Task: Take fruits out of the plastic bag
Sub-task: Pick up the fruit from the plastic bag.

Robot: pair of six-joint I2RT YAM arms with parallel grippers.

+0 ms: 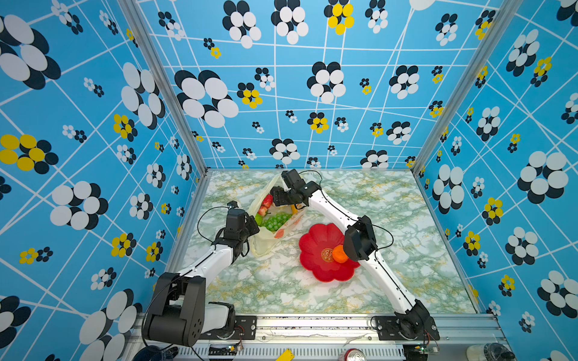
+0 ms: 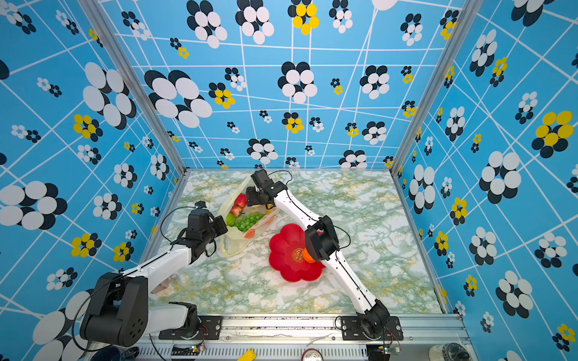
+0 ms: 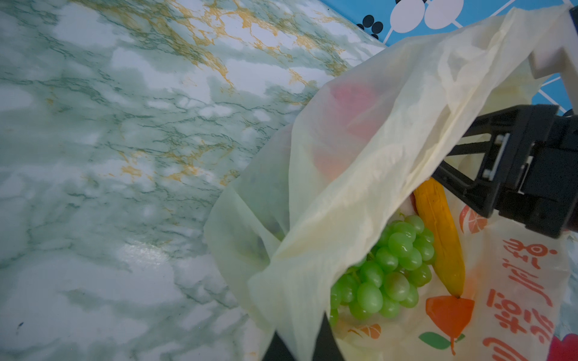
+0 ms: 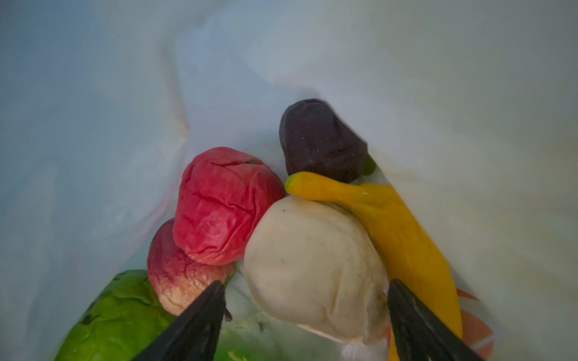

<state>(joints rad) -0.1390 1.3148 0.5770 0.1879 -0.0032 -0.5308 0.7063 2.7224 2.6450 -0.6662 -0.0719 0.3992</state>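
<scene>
**Plastic bag held open, fruits piled inside, one orange out on the plate**

From where I stood, the bag lay on the marbled table, toward its far left part and just beside the red flower-shaped plate. It was thin, translucent and pale yellow, printed with orange slices and orange lettering, and its skin was crumpled and slack.

The left gripper was pinched tight on one edge of the bag, lifting that flap off the contents. Under it showed a green grape bunch with a yellow banana lying along its side.

The right gripper reached into the mouth with its jaws apart. Its two dark fingers stood to either side of a cream piece; in that dim wrist view I could not tell whether they touched it. Packed round the cream piece were a wrinkled red fruit, a paler red fruit below it, a bumpy green fruit, and a dark purple piece sitting against the banana's stem end.

An orange sat alone in the plate, partly hidden by the right arm.
</scene>
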